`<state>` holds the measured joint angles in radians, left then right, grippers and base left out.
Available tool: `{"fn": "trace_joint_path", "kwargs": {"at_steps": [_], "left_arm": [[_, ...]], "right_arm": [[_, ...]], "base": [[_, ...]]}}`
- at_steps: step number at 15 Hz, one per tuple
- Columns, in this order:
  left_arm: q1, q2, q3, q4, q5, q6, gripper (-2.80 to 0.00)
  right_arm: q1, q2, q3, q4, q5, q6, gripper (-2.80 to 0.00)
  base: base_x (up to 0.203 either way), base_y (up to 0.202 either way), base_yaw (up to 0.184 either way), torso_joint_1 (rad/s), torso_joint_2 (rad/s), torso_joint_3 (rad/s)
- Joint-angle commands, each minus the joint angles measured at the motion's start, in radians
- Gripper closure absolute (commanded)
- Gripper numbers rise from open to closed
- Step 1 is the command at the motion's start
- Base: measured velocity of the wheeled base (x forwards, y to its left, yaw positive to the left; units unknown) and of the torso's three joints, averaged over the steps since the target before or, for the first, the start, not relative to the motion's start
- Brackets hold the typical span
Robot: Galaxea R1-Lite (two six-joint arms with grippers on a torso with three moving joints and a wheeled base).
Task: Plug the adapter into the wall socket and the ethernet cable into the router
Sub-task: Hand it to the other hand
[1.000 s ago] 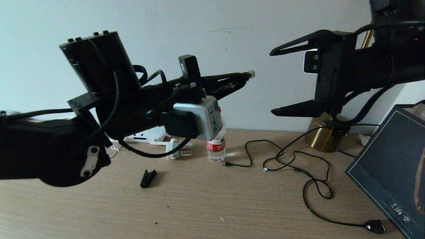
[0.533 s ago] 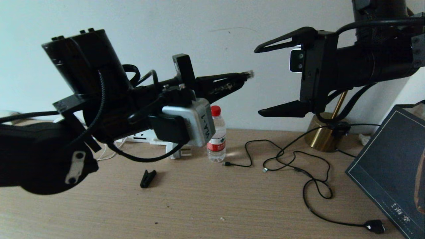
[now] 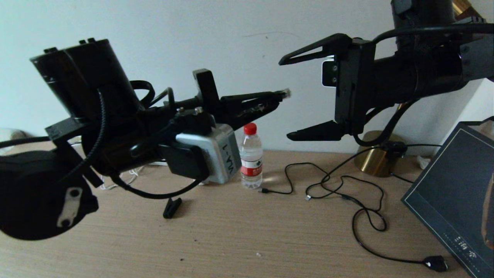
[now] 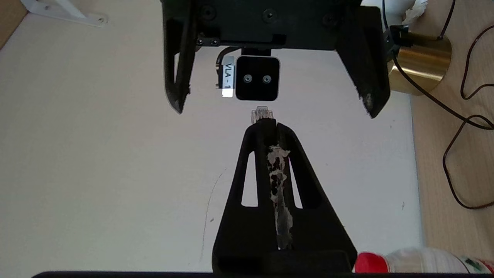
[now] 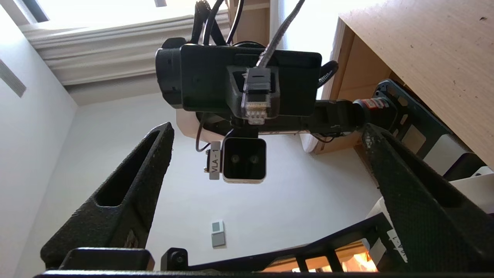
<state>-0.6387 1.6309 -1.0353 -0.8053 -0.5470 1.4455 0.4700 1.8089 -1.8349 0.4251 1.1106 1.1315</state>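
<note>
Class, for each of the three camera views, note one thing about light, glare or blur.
Head view: dim, flat light; the left pincer reads nearly as a silhouette. Left wrist view: pale wall evenly lit, the ethernet cable plug sharp, brass lamp base gleaming. Right wrist view: strong window glare along one edge.

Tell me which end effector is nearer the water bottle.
Left. The left end effector, shut on the ethernet plug, is right above the water bottle; the right end effector, open, is above and farther right.
</note>
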Motion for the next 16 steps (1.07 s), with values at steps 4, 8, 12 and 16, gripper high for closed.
{"fn": "trace_joint_path", "kwargs": {"at_steps": [4,8,12,16], "left_arm": [[0.001,-0.019,0.011,-0.005,-0.002,0.005,0.0],[-0.001,-0.013,0.009,-0.006,-0.002,-0.01,0.0],[-0.001,-0.014,0.011,-0.012,-0.001,-0.01,0.0],[-0.006,-0.019,0.012,-0.012,-0.001,-0.011,0.0]], "right_arm": [[0.015,0.009,-0.001,0.003,-0.001,0.007,0.0],[0.016,0.01,-0.001,0.003,-0.009,0.007,0.0],[0.016,0.012,-0.001,0.003,-0.009,0.007,0.0],[0.016,0.01,0.0,0.003,-0.009,0.008,0.0]], "base": [[0.0,0.0,0.0,0.0,0.0,0.0],[0.0,0.0,0.0,0.0,0.0,0.0],[0.0,0.0,0.0,0.0,0.0,0.0],[0.0,0.0,0.0,0.0,0.0,0.0]]}}
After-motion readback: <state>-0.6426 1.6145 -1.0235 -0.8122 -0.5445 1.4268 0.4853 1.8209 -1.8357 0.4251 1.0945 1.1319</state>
